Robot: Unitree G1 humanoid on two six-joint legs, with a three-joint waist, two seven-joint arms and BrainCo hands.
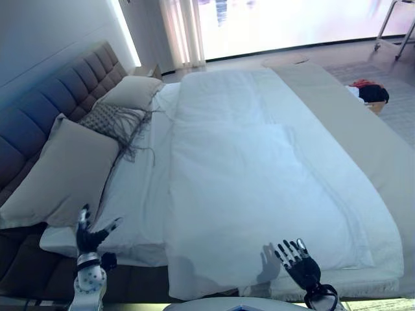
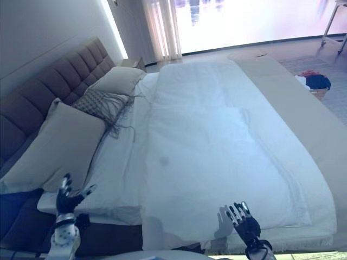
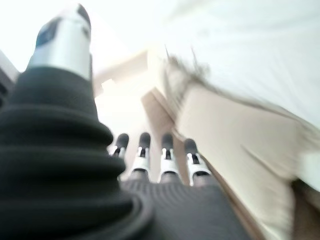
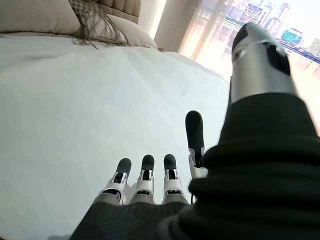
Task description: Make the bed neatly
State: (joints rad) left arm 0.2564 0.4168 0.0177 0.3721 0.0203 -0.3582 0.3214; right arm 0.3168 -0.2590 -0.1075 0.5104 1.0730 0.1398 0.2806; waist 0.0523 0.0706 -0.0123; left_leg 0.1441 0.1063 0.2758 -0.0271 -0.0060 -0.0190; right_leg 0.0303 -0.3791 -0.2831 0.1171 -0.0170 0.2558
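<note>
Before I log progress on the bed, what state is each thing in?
White duvet: spread flat over the bed.
Large beige pillow: leaning against the headboard.
Fringed cushion: lying between the two pillows.
Far pillow: leaning against the headboard.
Left hand: open, holding nothing.
Right hand: open, holding nothing.

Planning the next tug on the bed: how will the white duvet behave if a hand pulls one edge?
The white duvet probably drapes floppy: soft folds show across its top. It looks puffy, so likely light for its bulk. Pulled by the right hand alone, hovering open by its near edge, it may skew rather than slide evenly.
</note>
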